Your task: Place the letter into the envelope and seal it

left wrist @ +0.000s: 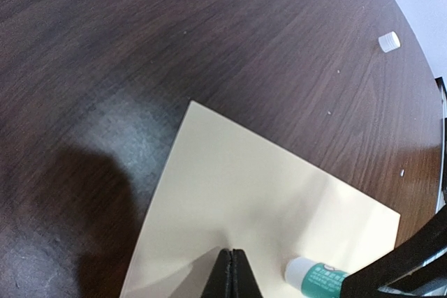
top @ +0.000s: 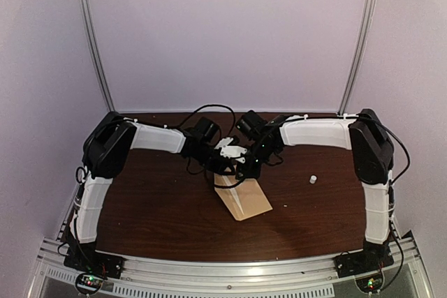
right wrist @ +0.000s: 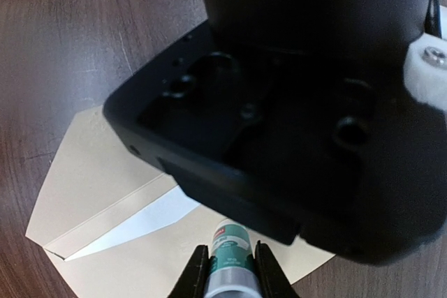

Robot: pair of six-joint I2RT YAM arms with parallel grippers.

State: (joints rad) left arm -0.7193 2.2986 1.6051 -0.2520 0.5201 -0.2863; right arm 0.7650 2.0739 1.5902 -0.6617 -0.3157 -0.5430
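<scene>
Dark table: envelope flat, long axis far-left to near-right.

This looks like a robotics lab test cell rather than a lived-in room. A dark wood-grain counter is boxed in by a plain pale backdrop that hangs behind two curved metal poles. Two black-and-white robot arms, the left arm and the right arm, are bolted to a slotted aluminium rail along the near edge. Small bare circuit boards with lit red and green lights sit by their bases.
</scene>
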